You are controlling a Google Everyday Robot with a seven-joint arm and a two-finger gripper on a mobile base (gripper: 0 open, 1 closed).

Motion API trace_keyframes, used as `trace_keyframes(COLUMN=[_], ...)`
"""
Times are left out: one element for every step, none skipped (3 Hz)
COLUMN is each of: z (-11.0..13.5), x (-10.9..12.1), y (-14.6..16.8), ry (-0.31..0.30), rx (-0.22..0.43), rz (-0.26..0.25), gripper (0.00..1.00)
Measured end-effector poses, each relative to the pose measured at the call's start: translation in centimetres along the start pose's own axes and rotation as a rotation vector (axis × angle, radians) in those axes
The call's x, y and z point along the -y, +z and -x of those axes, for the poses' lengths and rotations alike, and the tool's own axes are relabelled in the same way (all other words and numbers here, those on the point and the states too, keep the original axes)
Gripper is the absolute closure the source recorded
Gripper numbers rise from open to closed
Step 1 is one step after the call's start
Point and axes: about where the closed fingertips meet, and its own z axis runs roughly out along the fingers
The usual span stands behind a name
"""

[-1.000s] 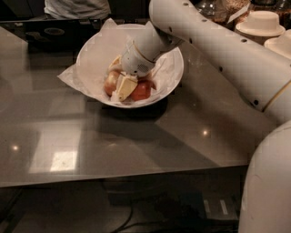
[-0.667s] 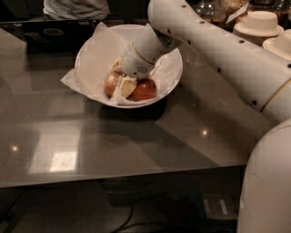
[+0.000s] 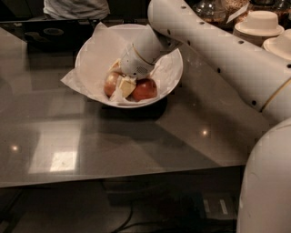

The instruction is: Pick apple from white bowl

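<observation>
The white bowl [image 3: 95, 50], wide and lined with crumpled white paper, stands at the back middle of the dark table. In it lie the yellowish-tan apple [image 3: 110, 83] on the left and a deeper red apple [image 3: 144, 89] on the right. My gripper [image 3: 119, 77] reaches down into the bowl from the upper right. Its cream fingers [image 3: 126, 85] sit on either side of the tan apple, one between the two apples, and they are closed against it. The apple rests low in the bowl. The apple's top shows beside the wrist.
The glossy dark table [image 3: 136, 141] stretches forward to its front edge. Stacks of small white paper bowls [image 3: 260, 22] stand at the back right behind my arm [image 3: 227, 50]. A person's torso [image 3: 75, 8] shows at the back left. Cables lie on the floor below.
Almost nothing has moved except the gripper's fingers, which have closed. The gripper stays on the tan apple in the bowl, and the bowl and its paper have shifted only slightly.
</observation>
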Motion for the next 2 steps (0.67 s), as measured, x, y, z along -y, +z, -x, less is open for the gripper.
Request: trace_keyframes(z=[0.6,3.1], x=[-0.2,-0.2], y=[-0.2,-3.0], ry=[0.007,-0.019], rx=[0.041,0.165], rz=[0.009,-0.034], gripper=[1.0,1.0])
